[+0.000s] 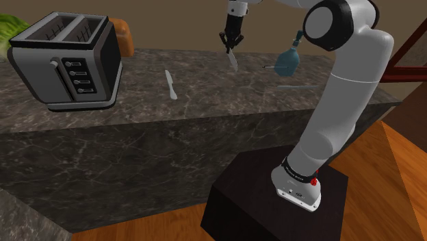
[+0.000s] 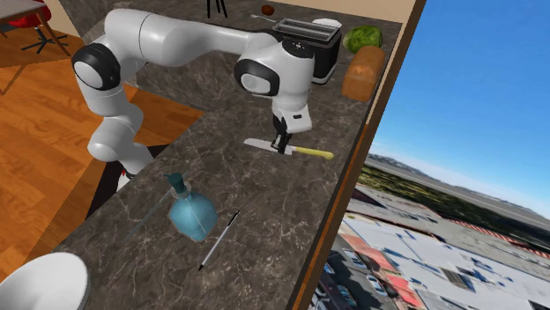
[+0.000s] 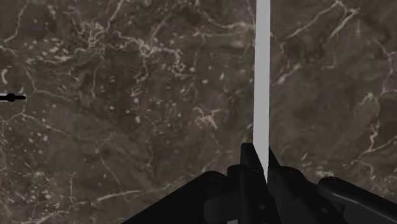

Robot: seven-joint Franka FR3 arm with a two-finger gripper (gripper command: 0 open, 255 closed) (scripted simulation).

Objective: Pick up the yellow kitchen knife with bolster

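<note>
Your end effector (image 2: pixel 282 147) pinched the yellow-handled knife (image 2: pixel 313 152) where blade met handle, likely for balance, holding it level low over the dark marble tabletop (image 2: pixel 264 202) between toaster (image 2: pixel 308 42) and blue bottle (image 2: pixel 191 214); whether it touched the surface was unclear.

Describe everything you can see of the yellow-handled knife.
The knife has a flat pale grey blade and a yellow handle. The gripper is shut on it near where the blade meets the handle, black fingers clasping it from both sides. It sits roughly level over the dark marbled counter, handle toward the second exterior view's right. Whether it touches the counter is unclear.
</note>
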